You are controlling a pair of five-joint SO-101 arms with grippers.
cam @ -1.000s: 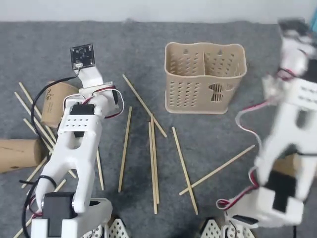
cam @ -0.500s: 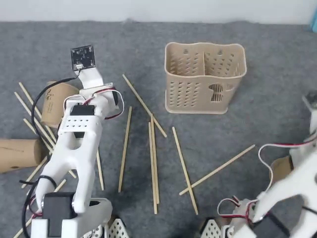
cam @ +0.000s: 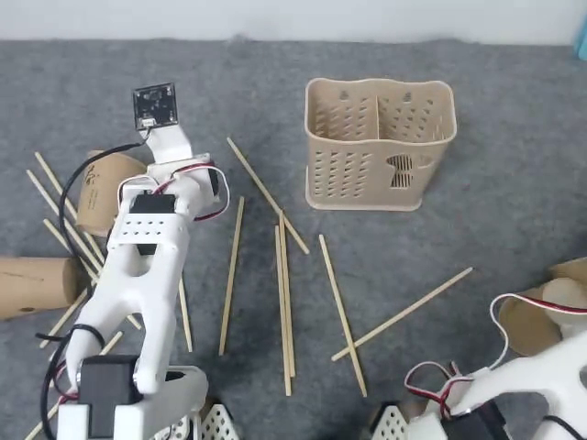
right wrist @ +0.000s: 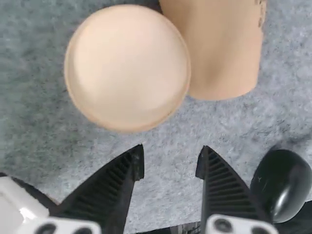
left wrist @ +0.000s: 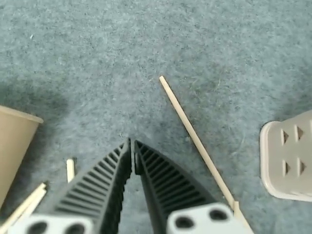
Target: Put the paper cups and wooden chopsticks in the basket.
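Left claw (left wrist: 132,143): clenched on nothing, its two fingers pressed together above bare grey table (cam: 514,183), with a lone chopstick (left wrist: 195,141) just beside it and the rim of a paper cup (left wrist: 13,141) on the other side.
Right claw (right wrist: 171,147): released, fingers spread wide and gripping nothing, hanging near the round end of one right-hand cup (right wrist: 127,68), which touches a second cup (right wrist: 219,48) lying beside it.
Right-hand cups, from above: both at the table's near right corner, by the right arm (cam: 541,376), well apart from the basket (cam: 358,170).
Left-hand cups: one (cam: 103,188) partly behind the left arm (cam: 147,266), another (cam: 32,284) on its side at the left edge; both rest over a scatter of sticks (cam: 55,202).
Wooden chopsticks (cam: 282,293): loose on the table in front of the basket, some crossing.
Basket: upright at the far centre, two compartments.
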